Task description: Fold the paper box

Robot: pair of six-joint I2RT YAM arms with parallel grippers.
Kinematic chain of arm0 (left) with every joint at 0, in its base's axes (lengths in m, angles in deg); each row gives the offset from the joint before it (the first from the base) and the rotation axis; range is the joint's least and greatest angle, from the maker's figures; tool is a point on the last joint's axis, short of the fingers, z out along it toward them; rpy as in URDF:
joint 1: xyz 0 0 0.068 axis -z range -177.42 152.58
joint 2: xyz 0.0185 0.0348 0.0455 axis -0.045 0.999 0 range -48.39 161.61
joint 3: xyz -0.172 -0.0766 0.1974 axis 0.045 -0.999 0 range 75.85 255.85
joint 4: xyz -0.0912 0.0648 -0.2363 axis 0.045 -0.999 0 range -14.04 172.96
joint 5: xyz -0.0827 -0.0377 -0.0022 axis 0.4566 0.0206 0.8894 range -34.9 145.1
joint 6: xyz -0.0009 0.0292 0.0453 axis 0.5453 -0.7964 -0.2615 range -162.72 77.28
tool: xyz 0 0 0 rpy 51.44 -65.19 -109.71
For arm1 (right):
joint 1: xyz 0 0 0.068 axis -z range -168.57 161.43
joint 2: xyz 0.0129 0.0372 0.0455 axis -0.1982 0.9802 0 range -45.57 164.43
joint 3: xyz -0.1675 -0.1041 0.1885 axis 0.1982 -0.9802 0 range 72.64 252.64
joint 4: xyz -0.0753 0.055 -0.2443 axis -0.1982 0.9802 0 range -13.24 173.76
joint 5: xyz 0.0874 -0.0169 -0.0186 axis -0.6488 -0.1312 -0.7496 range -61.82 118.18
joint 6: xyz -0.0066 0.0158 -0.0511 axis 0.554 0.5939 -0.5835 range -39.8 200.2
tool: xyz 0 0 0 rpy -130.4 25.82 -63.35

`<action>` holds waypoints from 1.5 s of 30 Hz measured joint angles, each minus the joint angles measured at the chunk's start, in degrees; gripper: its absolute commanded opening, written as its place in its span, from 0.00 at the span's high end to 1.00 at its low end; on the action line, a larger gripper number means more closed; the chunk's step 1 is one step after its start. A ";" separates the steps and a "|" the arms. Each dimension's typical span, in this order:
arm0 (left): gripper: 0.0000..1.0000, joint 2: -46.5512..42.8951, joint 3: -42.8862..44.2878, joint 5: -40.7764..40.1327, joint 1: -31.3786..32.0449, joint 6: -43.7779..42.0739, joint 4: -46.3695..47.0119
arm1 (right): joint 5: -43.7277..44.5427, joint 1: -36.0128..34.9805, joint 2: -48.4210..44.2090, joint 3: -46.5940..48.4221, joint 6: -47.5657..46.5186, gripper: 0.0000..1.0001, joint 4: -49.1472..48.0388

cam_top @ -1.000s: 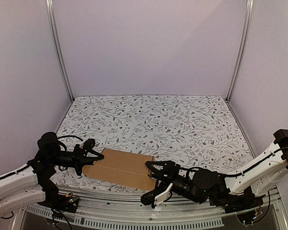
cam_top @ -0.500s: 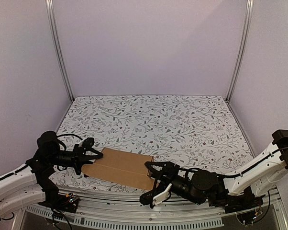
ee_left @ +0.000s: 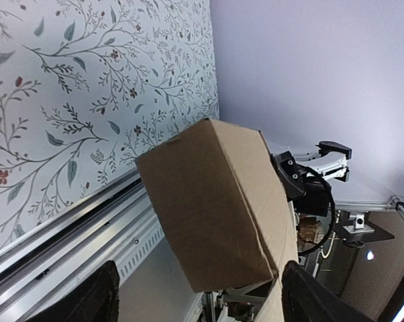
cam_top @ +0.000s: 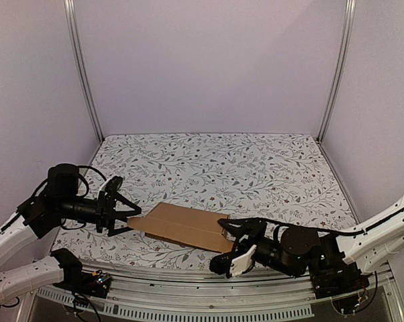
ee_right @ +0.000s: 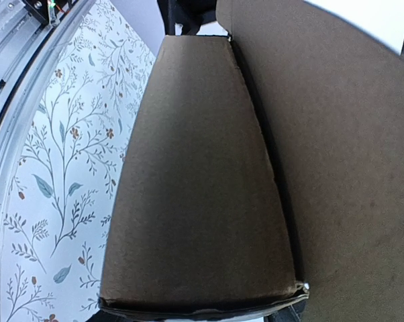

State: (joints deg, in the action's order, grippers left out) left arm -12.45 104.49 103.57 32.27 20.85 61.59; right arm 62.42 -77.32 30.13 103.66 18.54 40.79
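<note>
The paper box (cam_top: 183, 226) is a plain brown flattened carton held crosswise in the air, well above the table near its front edge. My left gripper (cam_top: 129, 218) stands open at its left end, fingers spread above and below the cardboard. In the left wrist view the paper box (ee_left: 215, 201) reaches in between the wide-apart fingers (ee_left: 88, 298), with a clear gap on the left side. My right gripper (cam_top: 234, 243) is shut on the right end. The paper box (ee_right: 202, 188) fills the right wrist view, its near edge down at the jaws, with a wide flap (ee_right: 349, 147) standing to the right.
A floral cloth (cam_top: 256, 174) covers the table. A metal rail (cam_top: 188, 298) runs along the near edge under both arms. Upright frame posts (cam_top: 81, 74) and plain walls close in the back and sides.
My left gripper has opened wide and risen slightly at the box's left end. The box has shifted right and a little away from the front edge, carried in my right gripper.
</note>
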 measured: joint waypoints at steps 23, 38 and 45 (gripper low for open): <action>0.28 9.49 21.90 -33.35 15.19 -24.76 -23.98 | -37.11 23.04 -5.05 1.70 43.93 0.56 28.02; 0.40 30.93 28.00 -58.36 32.04 -32.33 -26.86 | -53.31 27.32 -0.83 2.49 54.64 0.57 29.64; 0.45 31.91 28.00 -59.19 32.09 -33.79 -26.40 | -55.43 27.34 -1.90 2.21 55.91 0.58 29.70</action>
State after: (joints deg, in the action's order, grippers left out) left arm 19.46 132.49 44.38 64.36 -12.94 35.19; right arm 6.99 -49.97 28.23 105.87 74.45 70.49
